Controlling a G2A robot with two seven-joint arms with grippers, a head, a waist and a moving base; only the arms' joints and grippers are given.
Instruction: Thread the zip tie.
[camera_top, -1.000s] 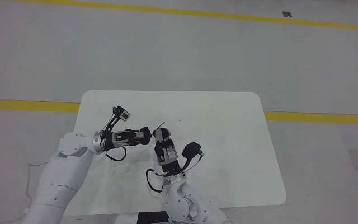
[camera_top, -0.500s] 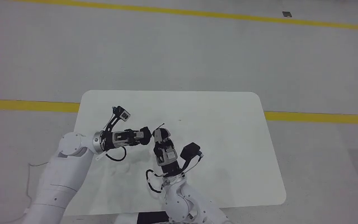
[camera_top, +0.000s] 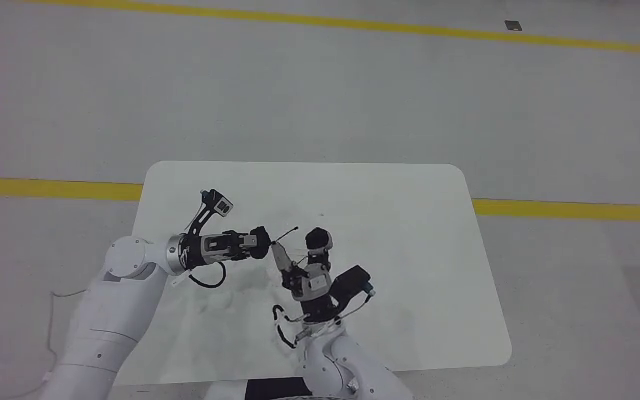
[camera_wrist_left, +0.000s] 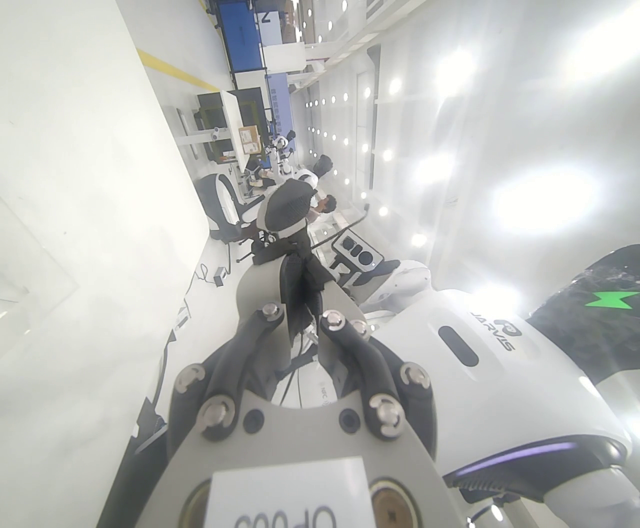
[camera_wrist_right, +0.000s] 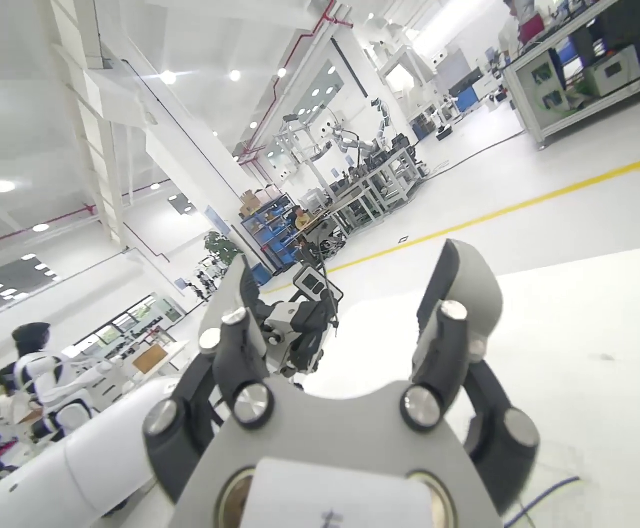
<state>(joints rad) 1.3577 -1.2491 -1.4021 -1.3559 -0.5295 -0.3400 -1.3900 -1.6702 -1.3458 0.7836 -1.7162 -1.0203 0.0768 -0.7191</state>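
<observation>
Nearest in, just ahead of the robot, the right tool (camera_top: 318, 239) hangs over the bench (camera_top: 400, 195) with its fingers (camera_wrist_right: 452, 280) spread wide and nothing between them. Look to its 9 o'clock in the top view and there's the prize: one zip tie (camera_top: 285, 235), a thin black strap, held up off the surface. The left tool (camera_top: 261, 241) has its fingers pressed together on it, pinching one end. The free tail pokes out toward 2 o'clock, so the strap's long axis runs roughly 8 to 2. The tip sits just short of the open right tool, near it but not touching. That's the relation everything turns on. The right tool is the free one, and the tail points at the gap between its fingers, a little to the 10 o'clock side. I'd judge the next move calls for it to slide toward 3 o'clock and draw clear of that tail without knocking it off line. The head of the tie is too small to make out, so I can't say whether any threading is done. The count: one zip tie, two tools, one bench, its white top stretching away toward 12 o'clock.
</observation>
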